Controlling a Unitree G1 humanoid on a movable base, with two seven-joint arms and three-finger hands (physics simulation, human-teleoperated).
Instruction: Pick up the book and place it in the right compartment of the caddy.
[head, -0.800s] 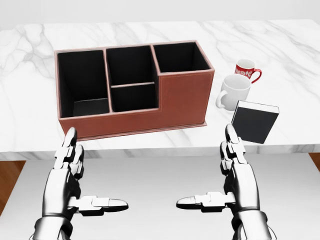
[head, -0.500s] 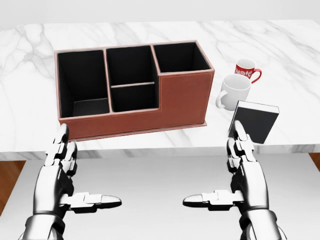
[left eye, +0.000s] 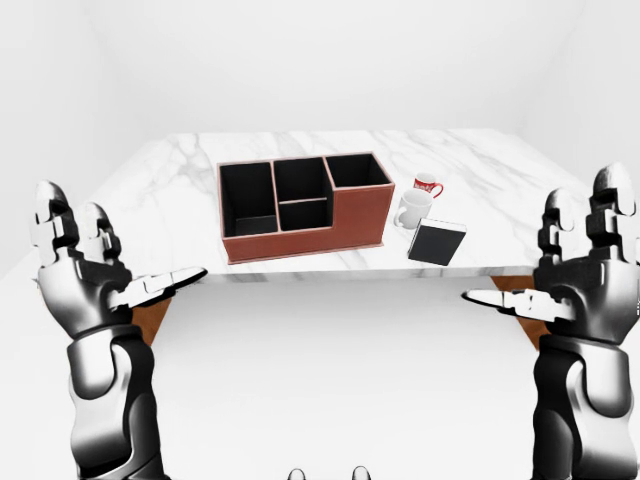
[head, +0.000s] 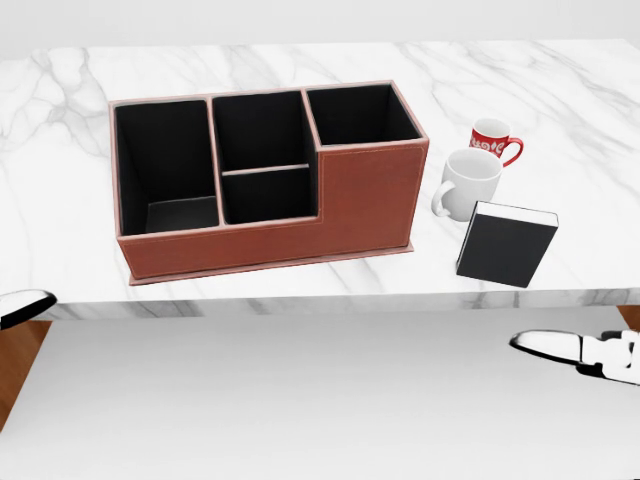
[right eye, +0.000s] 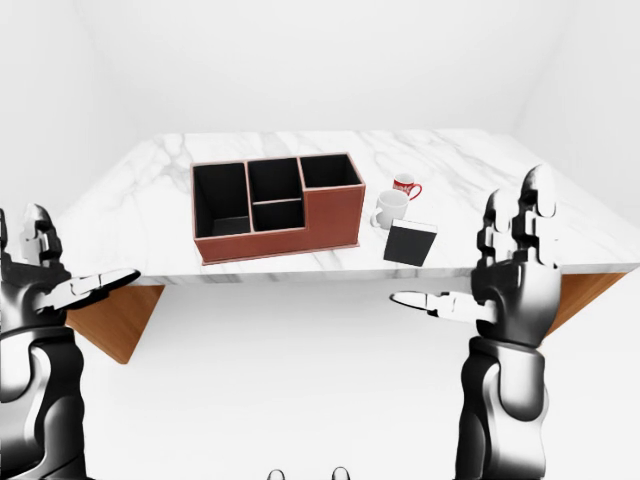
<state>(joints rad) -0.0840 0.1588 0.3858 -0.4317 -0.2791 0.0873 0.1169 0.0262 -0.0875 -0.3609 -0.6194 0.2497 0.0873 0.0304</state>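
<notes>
Black book (head: 505, 244) stands, apparently upright, on the marble table (head: 560, 90) beside the caddy (head: 270, 180); left hand (left eye: 85, 280) and right hand (right eye: 515, 280) spread, empty.

No legible text anywhere: the red mug (head: 493, 139), far right on the marble table (head: 560, 90), bears a white pattern too small to read; the book (head: 504, 245) cover is blank.

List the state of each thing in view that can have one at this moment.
Book: closed, standing upright on the table, not held.
Caddy: upright, all compartments empty.
White mug: upright.
Red mug: upright.
Left robot hand: open, empty.
Right robot hand: open, empty.
</notes>
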